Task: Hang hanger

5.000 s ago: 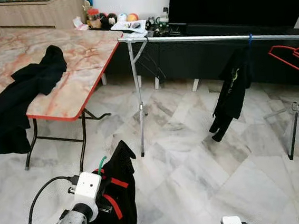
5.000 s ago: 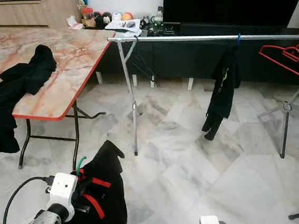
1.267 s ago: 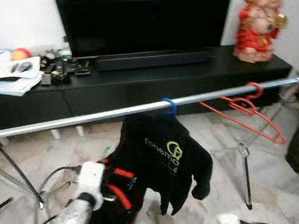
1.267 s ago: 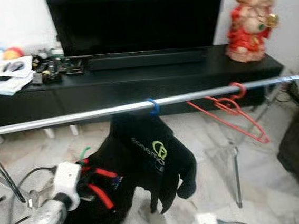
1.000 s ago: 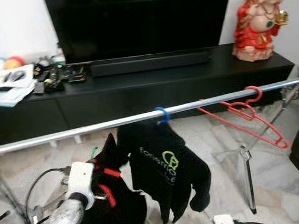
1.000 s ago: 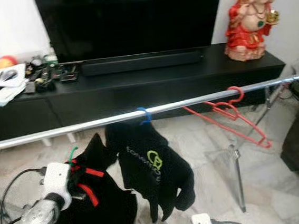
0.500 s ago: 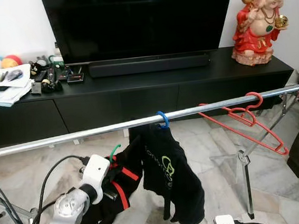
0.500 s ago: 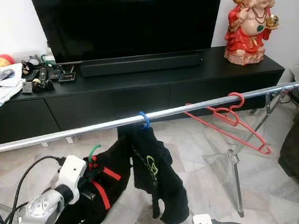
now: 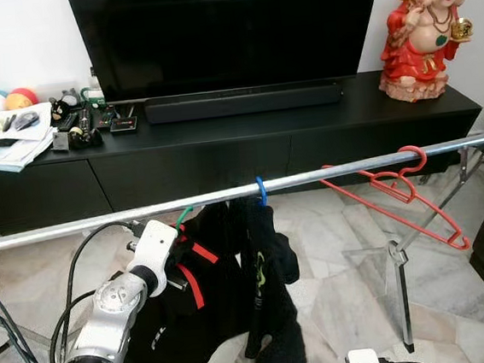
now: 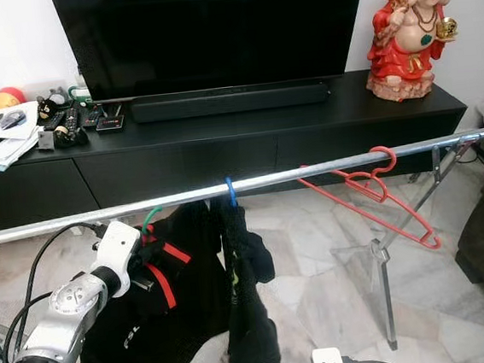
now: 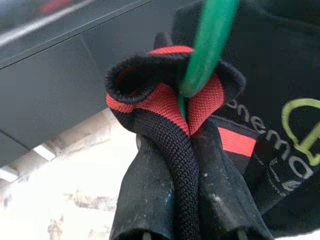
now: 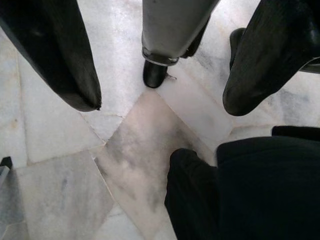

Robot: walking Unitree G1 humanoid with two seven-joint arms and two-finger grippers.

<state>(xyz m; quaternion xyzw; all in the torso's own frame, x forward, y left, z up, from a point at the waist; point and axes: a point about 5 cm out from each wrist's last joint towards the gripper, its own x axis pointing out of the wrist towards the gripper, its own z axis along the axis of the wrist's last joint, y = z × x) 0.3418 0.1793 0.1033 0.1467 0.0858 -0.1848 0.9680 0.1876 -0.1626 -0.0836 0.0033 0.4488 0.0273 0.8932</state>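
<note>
Left gripper [image 9: 182, 249]: lower left of the head views, raised just under the rail. Fingers clamped on the bunched collar of a black garment, right at the hanger's neck.
Hanger [image 11: 207, 45]: green, smooth plastic. Its hook pokes up out of the collar, just below the rail and not yet over it. Held at the neck, I'd say, so the hook stays upright and free to catch the bar.
Garment [image 10: 145, 328]: black knit with red trim. In the left wrist view the ribbed collar [image 11: 165, 107] folds thick around the green stem. The body hangs slack below the gripper, so its weight keeps it clear of the hook.
Rail [image 9: 327, 173]: a thin, shiny metal tube crossing the middle of the frame, rising slightly toward the right edge. Round and bare, an easy seat for a hook.
Neighbours: a blue hook [image 9: 262, 190] is already on the rail just right of the green one, carrying another black garment [image 9: 270, 299] with a green logo. Further right, an empty red hanger [image 9: 397, 188] dangles tilted.
Gap: the free stretch of rail lies left of the blue hook; that looks like the target.
Right gripper: cannot tell its state. The right wrist view looks down at marble floor [image 12: 130, 135], glossy and veined, with dark cloth around it.
Backdrop: black TV unit [image 10: 221, 145], red figurine [image 10: 406, 33] at upper right.
</note>
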